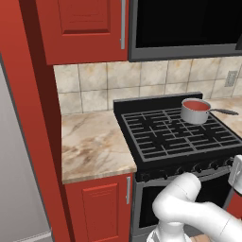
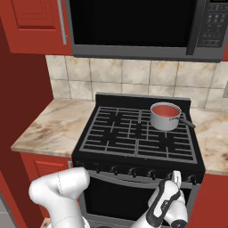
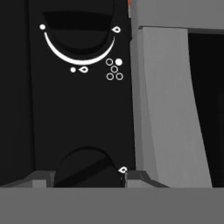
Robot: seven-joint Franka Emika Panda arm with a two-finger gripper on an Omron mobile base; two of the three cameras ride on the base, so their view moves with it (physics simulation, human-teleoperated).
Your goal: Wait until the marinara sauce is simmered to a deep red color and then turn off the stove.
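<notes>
- here, in the hand view, the gripper [image 3: 83, 177] sat right at the stove's black control panel, its two finger tips standing apart on either side of a round dark knob [image 3: 85, 166]; whether the pads touched it could not be told.
- above that knob, a second knob [image 3: 78, 30] sat ringed by a white arc with flame marks, and beside them ran the silver frame [image 3: 168, 105] of the stove's edge.
- in the right base view, the gripper [image 2: 177, 178] reached up to the knob row at the front right of the stove [image 2: 133, 133].
- the marinara sauce [image 2: 165, 109] lay flat and red in a small grey saucepan [image 2: 164, 119] on the back right grate, handle pointing right.
- the knob looked small, stiff and smooth, so i judged it best taken across its raised ridge with a firm pinch, then twisted; a loose hold would likely slip.
- the sauce needed no touching.
</notes>
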